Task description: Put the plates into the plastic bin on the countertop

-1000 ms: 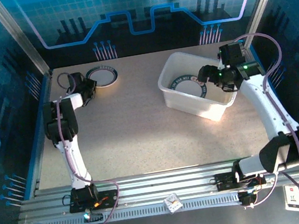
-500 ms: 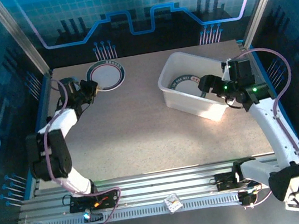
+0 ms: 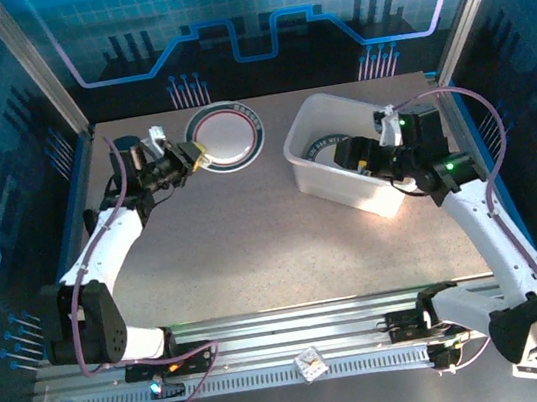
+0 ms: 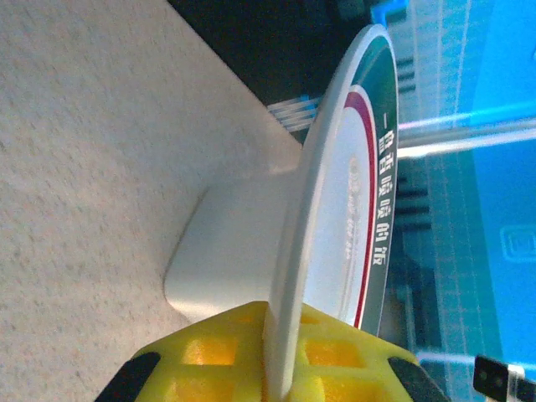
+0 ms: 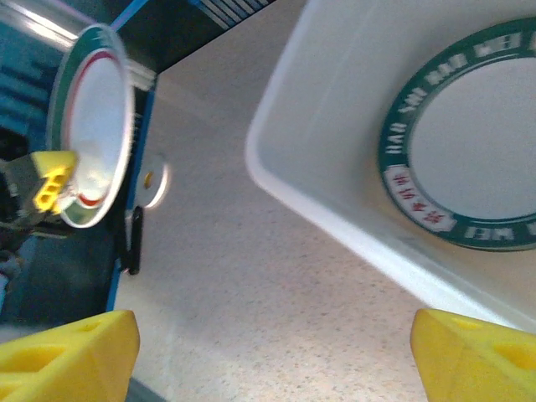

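- The near counter (image 3: 255,248) is bare from the arm bases up to the work.
- The right tool (image 3: 348,156) hovers at the bin's left side, fingers spread wide with nothing between them (over the last second it has shifted a little left and nearer, away from the bin's middle).
- The bin (image 3: 374,197) sits angled on the right half of the counter. One binned plate (image 5: 477,159) lies flat on its floor, green lettered rim up.
- Further back and left, the left tool (image 3: 196,157) is pressed onto the near rim of the held plate (image 3: 228,134), pinching it between yellow fingers (image 4: 335,368).
- That plate is raised off the counter and somewhat tilted, near the far edge, between the far-left corner and the bin.
- A second ago it lay flat at the far-left corner, and since then it has been lifted and carried right, towards the bin.
- I judge the pick finished and the carry under way. What remains is to hand the plate to the right tool, lower it into the bin and let go.
- The tools must come close for that handover, so I judge a brush between the arms possible.
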Available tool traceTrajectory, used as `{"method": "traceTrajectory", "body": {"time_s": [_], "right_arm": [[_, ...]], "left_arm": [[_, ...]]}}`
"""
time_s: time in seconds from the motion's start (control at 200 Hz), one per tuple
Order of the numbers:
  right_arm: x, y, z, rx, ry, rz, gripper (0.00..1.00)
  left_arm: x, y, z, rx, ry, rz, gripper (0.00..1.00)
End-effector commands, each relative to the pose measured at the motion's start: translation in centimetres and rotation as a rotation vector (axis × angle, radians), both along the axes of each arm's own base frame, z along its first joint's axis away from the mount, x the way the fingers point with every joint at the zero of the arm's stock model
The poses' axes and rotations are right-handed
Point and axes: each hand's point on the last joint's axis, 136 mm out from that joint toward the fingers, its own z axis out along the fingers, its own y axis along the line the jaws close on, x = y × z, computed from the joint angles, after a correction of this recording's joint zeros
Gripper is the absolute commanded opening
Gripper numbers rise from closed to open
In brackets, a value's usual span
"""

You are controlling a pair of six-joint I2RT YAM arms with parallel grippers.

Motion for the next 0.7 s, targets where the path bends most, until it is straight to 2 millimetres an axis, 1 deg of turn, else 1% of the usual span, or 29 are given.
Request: {"method": "traceTrajectory", "body": {"time_s": [0.0, 0.08, 0.155, 0.325, 0.55, 0.695], "right_arm": [[0.3, 2.9, 1.9, 0.063, -0.046, 0.097, 0.84], [0.7, 4.0, 2.0, 0.084, -0.054, 0.114, 0.83], [1.4, 4.7, 1.7, 0.107, -0.038, 0.113, 0.81], [2.5, 6.2, 1.0, 0.128, -0.023, 0.135, 0.76], [3.9, 6.8, 1.1, 0.162, -0.038, 0.127, 0.71], [4.5, 7.0, 0.3, 0.171, -0.019, 0.116, 0.65]], "left_arm": [[-1.0, -2.4, 2.8, 0.014, -0.081, -0.106, 0.0], [-1.3, -3.5, 3.4, 0.016, -0.095, -0.136, 0.0], [-1.6, -4.6, 3.8, 0.026, -0.109, -0.164, 0.0], [-2.5, -7.1, 3.7, 0.032, -0.111, -0.233, 0.0], [-3.1, -9.1, 3.8, 0.038, -0.12, -0.274, 0.0], [-3.2, -10.0, 4.4, 0.033, -0.134, -0.293, 0.0]]}}
